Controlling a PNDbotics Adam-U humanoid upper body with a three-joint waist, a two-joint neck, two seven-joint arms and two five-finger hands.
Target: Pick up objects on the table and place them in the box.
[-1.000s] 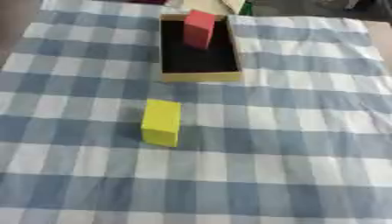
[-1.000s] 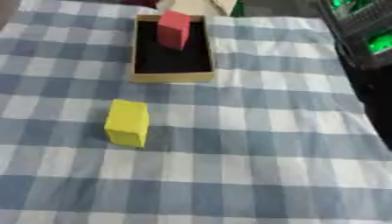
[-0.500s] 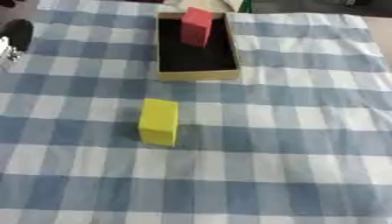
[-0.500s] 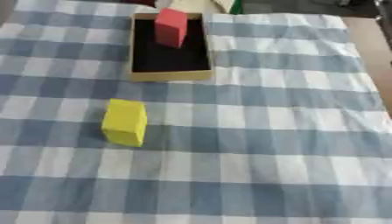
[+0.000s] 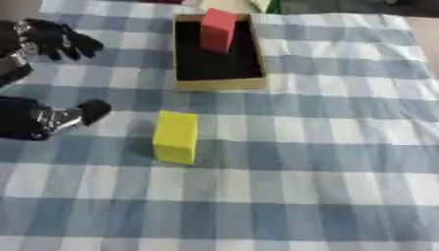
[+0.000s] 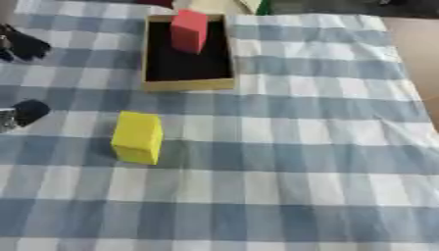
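Note:
A yellow block (image 5: 176, 136) stands on the blue checked cloth near the middle. Beyond it lies an open box (image 5: 219, 84) with tan walls and a black floor. A red block (image 5: 217, 29) stands upright at the box's far end. My left hand (image 5: 34, 120) reaches in from the left edge, open, with its fingers (image 5: 61, 40) spread out to the left of the box and its thumb (image 5: 89, 110) pointing toward the yellow block. A gap of cloth separates the thumb from the block. The right hand shows in neither view.
The checked cloth (image 5: 326, 162) covers the table. Its right edge meets a bare brown surface (image 6: 420, 44). At the far edge behind the box sit a pale object and a green one (image 5: 271, 5).
My left hand has come in from the left edge and now reaches much further onto the cloth, toward the yellow block. The blocks and the box have stayed put.

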